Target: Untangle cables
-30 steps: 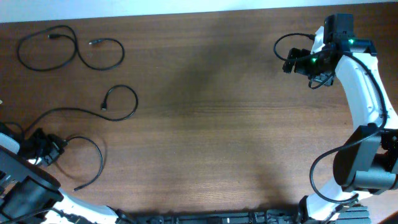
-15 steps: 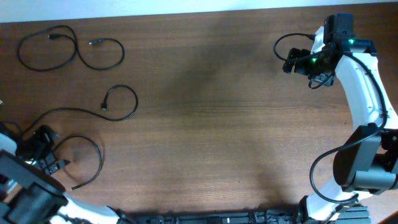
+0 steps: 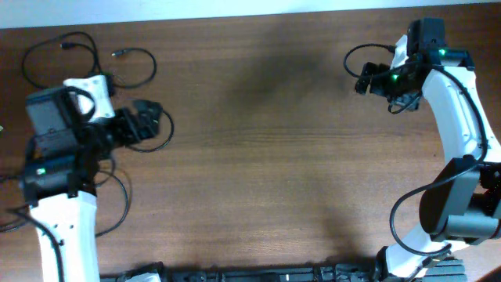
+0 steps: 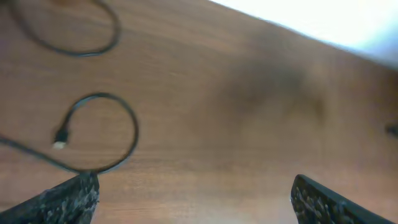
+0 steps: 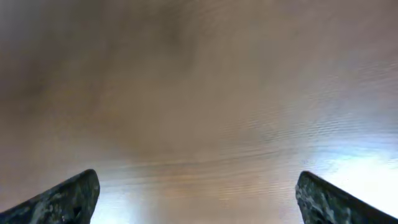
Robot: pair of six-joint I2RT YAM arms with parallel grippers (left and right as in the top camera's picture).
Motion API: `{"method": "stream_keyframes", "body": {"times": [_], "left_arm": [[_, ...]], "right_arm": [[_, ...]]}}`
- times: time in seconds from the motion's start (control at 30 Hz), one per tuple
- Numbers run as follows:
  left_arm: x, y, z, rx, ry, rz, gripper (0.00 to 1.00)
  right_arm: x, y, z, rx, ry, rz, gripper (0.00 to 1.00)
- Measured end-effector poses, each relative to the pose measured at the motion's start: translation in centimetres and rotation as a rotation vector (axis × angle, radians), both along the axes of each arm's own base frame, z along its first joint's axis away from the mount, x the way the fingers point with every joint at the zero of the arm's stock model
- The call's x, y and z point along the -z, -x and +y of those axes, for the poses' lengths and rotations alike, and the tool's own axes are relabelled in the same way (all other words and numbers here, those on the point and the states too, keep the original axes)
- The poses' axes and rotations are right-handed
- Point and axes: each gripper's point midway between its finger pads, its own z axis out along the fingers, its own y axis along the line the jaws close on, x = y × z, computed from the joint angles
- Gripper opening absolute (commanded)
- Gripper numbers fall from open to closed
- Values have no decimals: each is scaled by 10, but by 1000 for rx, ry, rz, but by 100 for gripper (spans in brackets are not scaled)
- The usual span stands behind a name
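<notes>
**Left end effector nearest the curled cable**

Overhead: the cables (image 3: 153, 66) lie toward the left end of the tabletop (image 3: 258, 172). The left end effector (image 3: 150, 117), fingers apart and empty, hovers over one curled loop (image 3: 170, 131). The right end effector (image 3: 362, 78), also apart and empty, is well away.

Left wrist: the loop lies ahead-left of the fingers, its plug (image 4: 60, 139) leftmost.

Right wrist: only bare wood.
</notes>
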Motion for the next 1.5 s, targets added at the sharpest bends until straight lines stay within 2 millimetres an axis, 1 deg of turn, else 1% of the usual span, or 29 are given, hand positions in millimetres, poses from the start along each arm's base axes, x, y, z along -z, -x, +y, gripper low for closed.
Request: {"method": "stream_keyframes", "body": {"times": [0.03, 0.07, 0.1, 0.13, 0.17, 0.2, 0.23, 0.27, 0.3, 0.33, 0.4, 0.43, 0.5, 0.53, 0.6, 0.63, 0.73, 0.77, 1.0, 1.03, 1.17, 1.23, 1.27, 1.33, 1.37, 1.47, 1.5], "left_arm": [[0, 0, -9, 38, -22, -5, 99], [1, 1, -20, 81, -42, -9, 99], [2, 1, -24, 97, -57, -11, 99], [2, 1, -24, 100, -69, -12, 99], [2, 1, -23, 101, -78, -13, 99], [3, 0, -22, 102, -87, -15, 99], [3, 1, -21, 99, -91, -14, 99], [3, 0, -21, 99, -95, -14, 99], [3, 0, -21, 98, -96, -14, 99], [3, 0, -21, 98, -96, -14, 99], [4, 1, -21, 97, -96, -12, 99], [4, 1, -20, 96, -98, -12, 99], [4, 1, -20, 96, -98, -12, 99], [4, 1, -20, 96, -98, -12, 99], [4, 1, -20, 96, -98, -11, 99], [3, 0, -20, 95, -99, -13, 99], [3, 0, -20, 95, -99, -13, 99], [3, 0, -20, 95, -99, -13, 99], [3, 0, -20, 95, -99, -13, 99], [3, 0, -20, 96, -99, -14, 99], [3, 0, -20, 96, -99, -14, 99], [3, 0, -20, 96, -99, -14, 99], [3, 0, -20, 95, -99, -13, 99], [3, 0, -20, 95, -99, -13, 99], [3, 0, -20, 96, -99, -14, 99], [3, 0, -20, 96, -99, -14, 99], [3, 0, -20, 95, -99, -14, 99]], "right_arm": [[0, 4, 5, -7, -31, 15, 98], [-2, 9, 17, -24, -98, 29, 98], [-4, 10, 24, -39, -138, 28, 99], [-7, 12, 33, -63, -194, 29, 98], [-10, 19, 39, -83, -222, 44, 98], [-16, 24, 42, -104, -234, 43, 99], [-26, 29, 43, -116, -233, 27, 98], [-38, 38, 44, -121, -223, 13, 99], [-70, 50, 44, -134, -194, -61, 98], [-88, 59, 43, -138, -173, -105, 98], [-133, 91, 42, -141, -115, -214, 98], [-143, 102, 42, -140, -100, -237, 98], [-166, 132, 43, -139, -70, -294, 98], [-173, 144, 44, -139, -59, -326, 98], [-178, 174, 47, -141, -41, -376, 98], [-180, 185, 49, -142, -35, -404, 98], [-187, 215, 53, -145, -22, -467, 98], [-190, 219, 54, -146, -18, -488, 98], [-187, 216, 50, -137, -5, -469, 98], [-183, 219, 49, -132, -2, -447, 98], [-182, 220, 49, -135, 6, -442, 98], [-181, 222, 51, -165, 32, -444, 98], [-182, 225, 55, -198, 53, -457, 98], [-190, 232, 60, -245, 82, -515, 98], [-196, 239, 63, -267, 92, -558, 98], [-211, 264, 60, -268, 113, -670, 98], [-212, 266, 60, -265, 117, -679, 98]]}}
